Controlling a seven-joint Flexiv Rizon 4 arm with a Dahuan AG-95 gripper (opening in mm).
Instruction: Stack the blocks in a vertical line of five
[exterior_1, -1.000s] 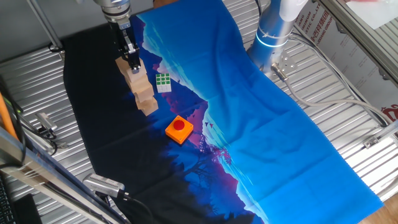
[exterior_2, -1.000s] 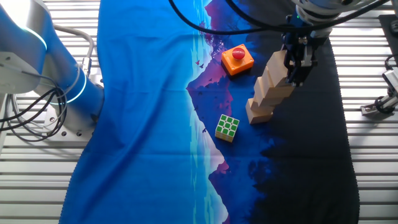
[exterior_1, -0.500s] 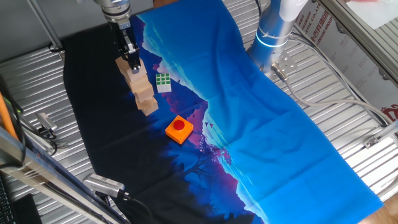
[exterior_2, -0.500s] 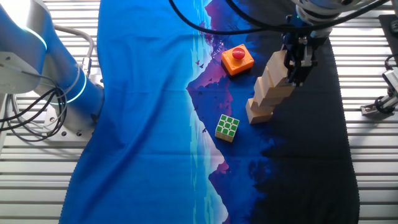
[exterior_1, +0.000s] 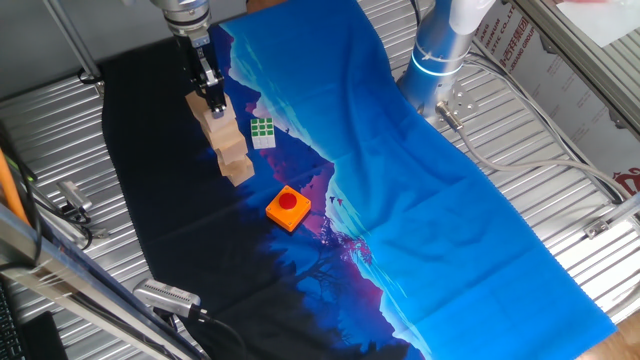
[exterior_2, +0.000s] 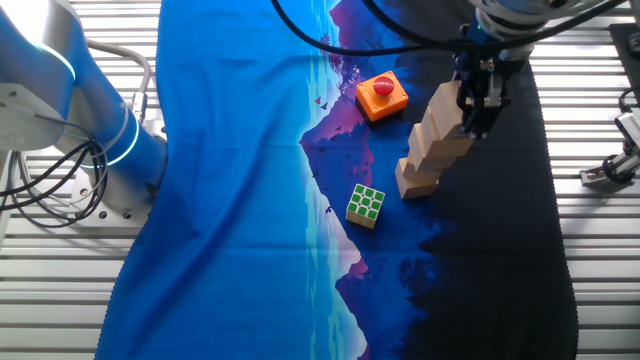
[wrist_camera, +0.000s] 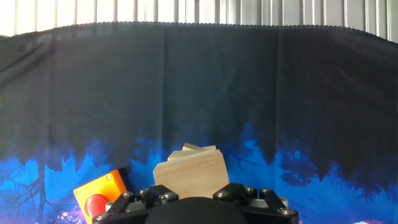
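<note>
Several tan wooden blocks stand in a leaning, staggered stack (exterior_1: 232, 150) on the black part of the cloth; the stack also shows in the other fixed view (exterior_2: 430, 160). My gripper (exterior_1: 212, 100) comes down from above and is shut on the top block (exterior_1: 200, 106), which rests on the stack. In the other fixed view the gripper (exterior_2: 478, 110) holds that block (exterior_2: 443, 102) from its right side. In the hand view the top block (wrist_camera: 191, 173) sits between the fingers of my gripper (wrist_camera: 193, 194), and lower blocks peek out behind it.
An orange square with a red button (exterior_1: 288, 207) lies in front of the stack. A green-and-white puzzle cube (exterior_1: 263, 132) lies beside the stack. A blue and black cloth (exterior_1: 420, 220) covers the ribbed metal table. The arm's base (exterior_1: 440, 50) stands at the far edge.
</note>
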